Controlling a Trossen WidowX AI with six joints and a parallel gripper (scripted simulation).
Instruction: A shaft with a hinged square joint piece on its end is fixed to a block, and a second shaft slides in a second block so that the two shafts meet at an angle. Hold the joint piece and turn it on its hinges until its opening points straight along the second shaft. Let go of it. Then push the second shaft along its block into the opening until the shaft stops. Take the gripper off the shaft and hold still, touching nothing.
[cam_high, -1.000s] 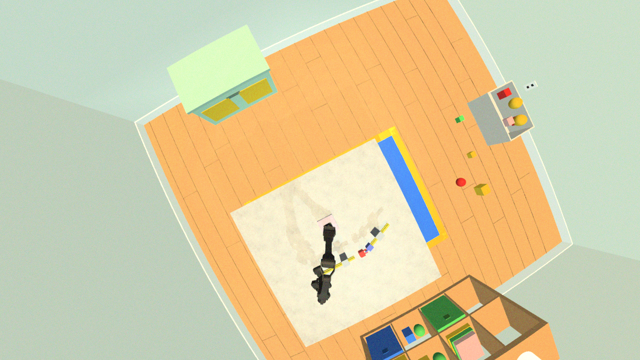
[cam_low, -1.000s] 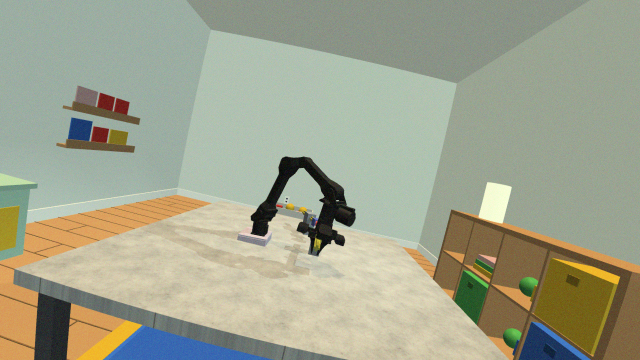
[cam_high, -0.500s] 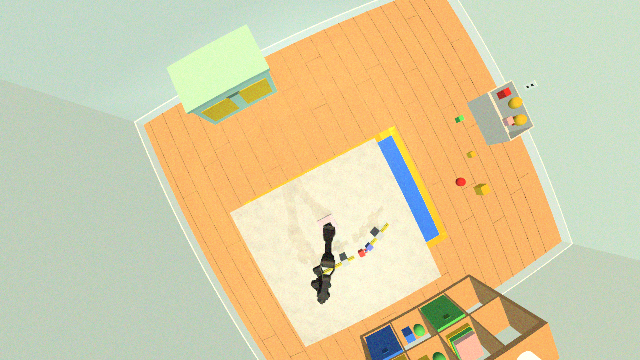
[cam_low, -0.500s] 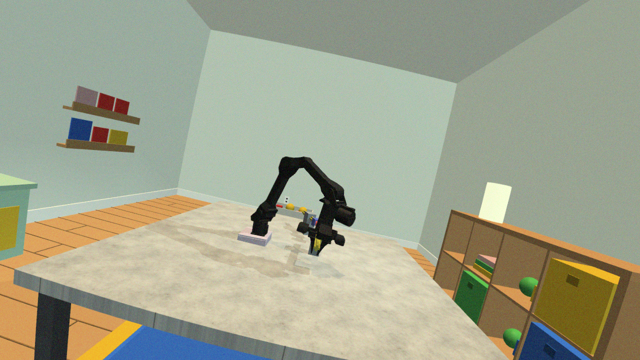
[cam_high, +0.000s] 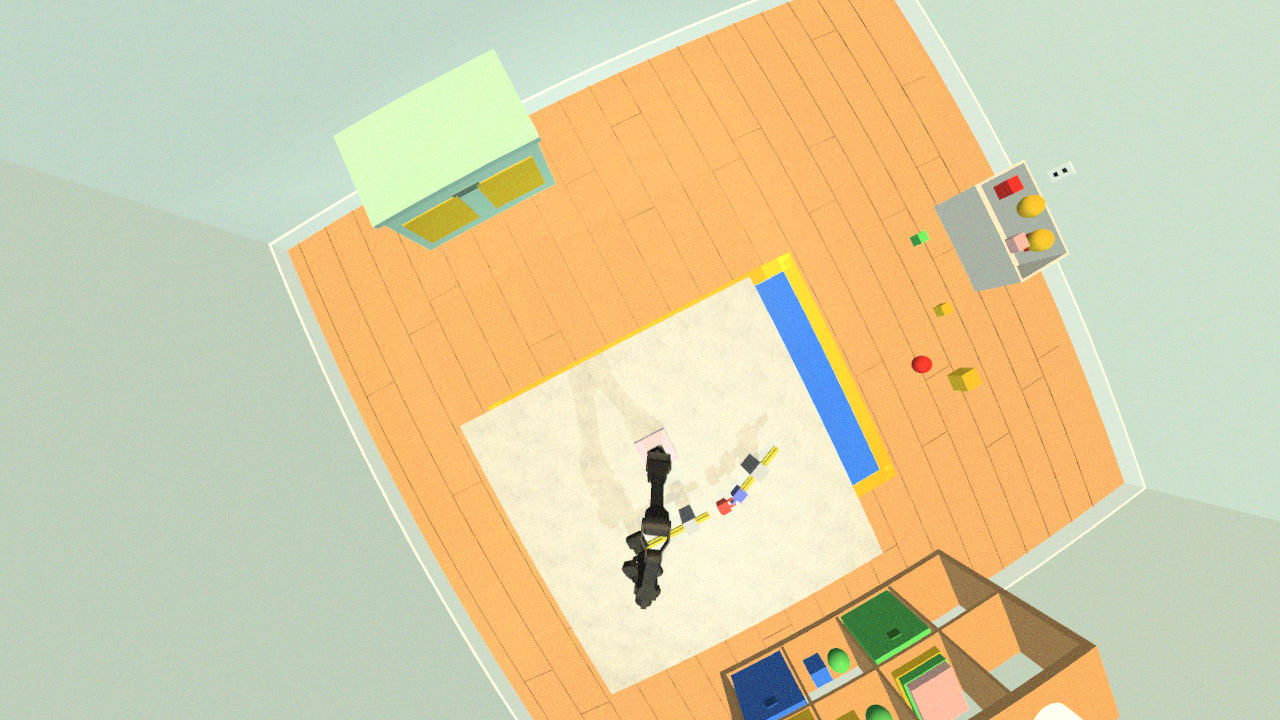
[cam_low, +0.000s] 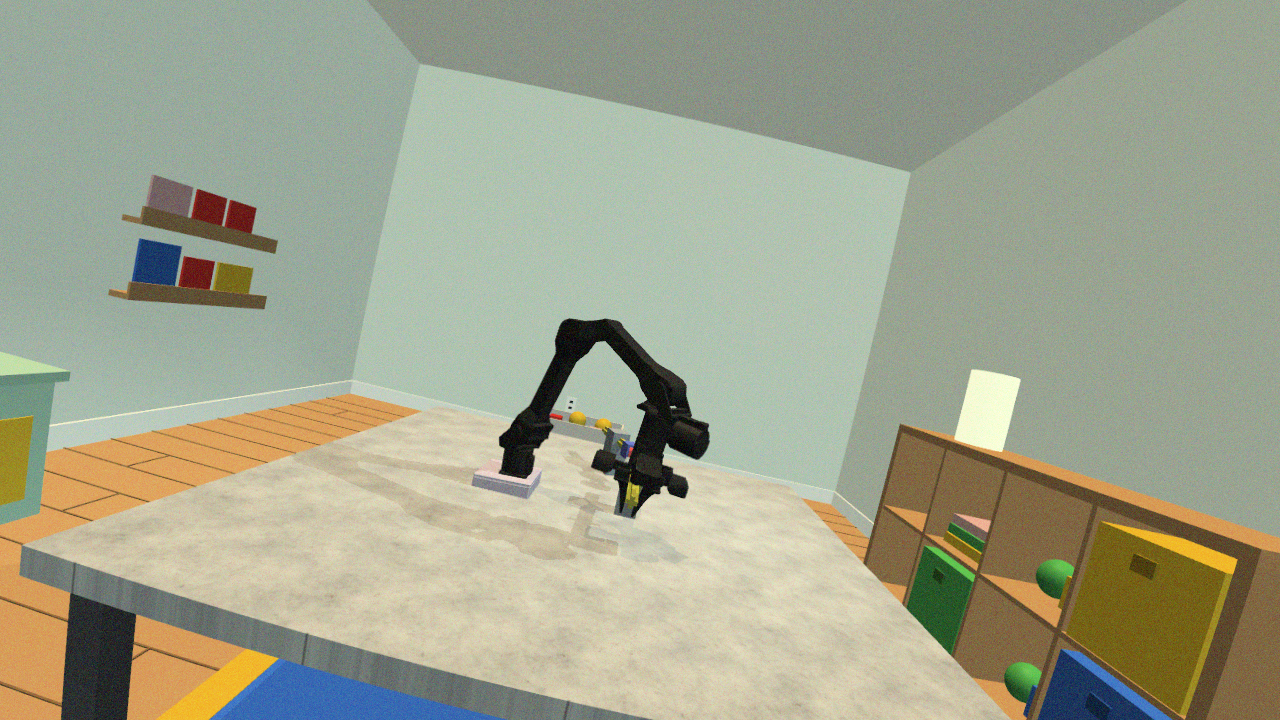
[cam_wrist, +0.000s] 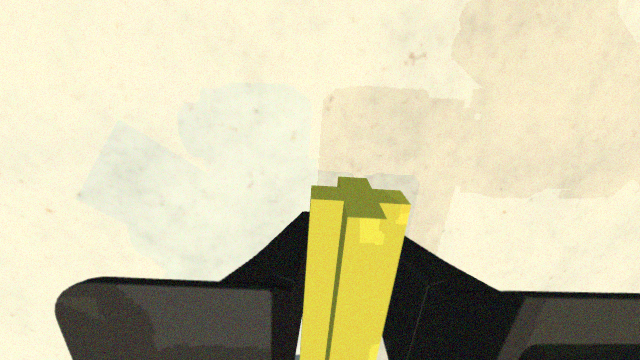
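Note:
My gripper is shut on the yellow second shaft near its outer end, with a finger on each side. This shaft runs through the second block, and its inner end stands a small gap from the red joint piece. The red piece faces roughly toward that shaft; its exact angle is too small to tell. The blue hinge part sits behind it on the first shaft, which is fixed in the first block. The wrist view hides both blocks.
The pale table carries the pinkish arm base, to one side of the shaft line. The arm arches over from it. A shelf unit stands beyond one table side, off the table.

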